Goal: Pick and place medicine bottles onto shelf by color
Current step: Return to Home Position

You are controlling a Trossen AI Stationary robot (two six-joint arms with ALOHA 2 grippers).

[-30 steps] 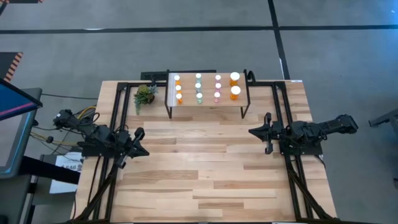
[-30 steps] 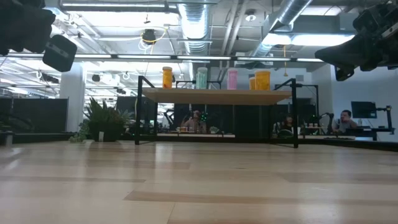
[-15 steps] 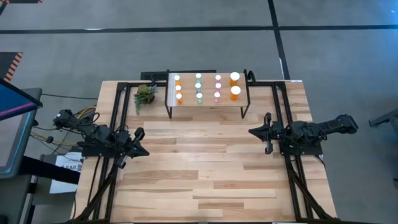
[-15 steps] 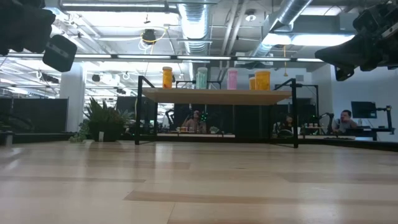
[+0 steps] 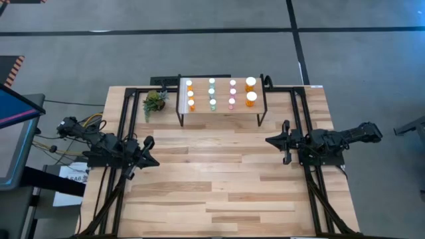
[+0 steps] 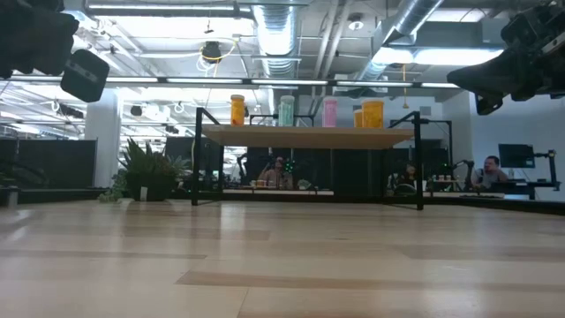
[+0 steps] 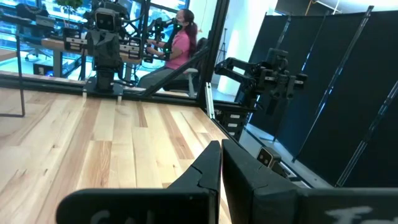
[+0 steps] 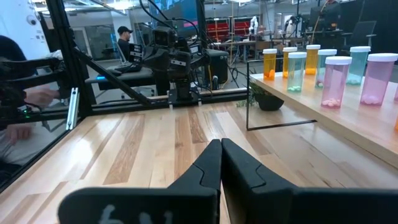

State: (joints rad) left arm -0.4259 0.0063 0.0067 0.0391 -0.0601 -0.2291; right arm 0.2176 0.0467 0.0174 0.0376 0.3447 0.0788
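The medicine bottles (image 5: 212, 93) stand upright on their bases on the shelf (image 5: 222, 114) at the table's far middle, in rows by color: orange (image 8: 269, 64), teal (image 8: 296, 71), pink (image 8: 336, 81), and two larger orange ones (image 5: 251, 89) at the right end. My left gripper (image 5: 151, 151) waits shut over the table's left side, pointing level. My right gripper (image 5: 271, 140) waits shut over the right side, pointing level toward the left. Neither holds anything.
A small potted plant (image 5: 155, 101) stands just left of the shelf. Black frame rails (image 5: 123, 106) run along the table's left, right and far sides. People sit at desks in the room beyond the table (image 6: 490, 168).
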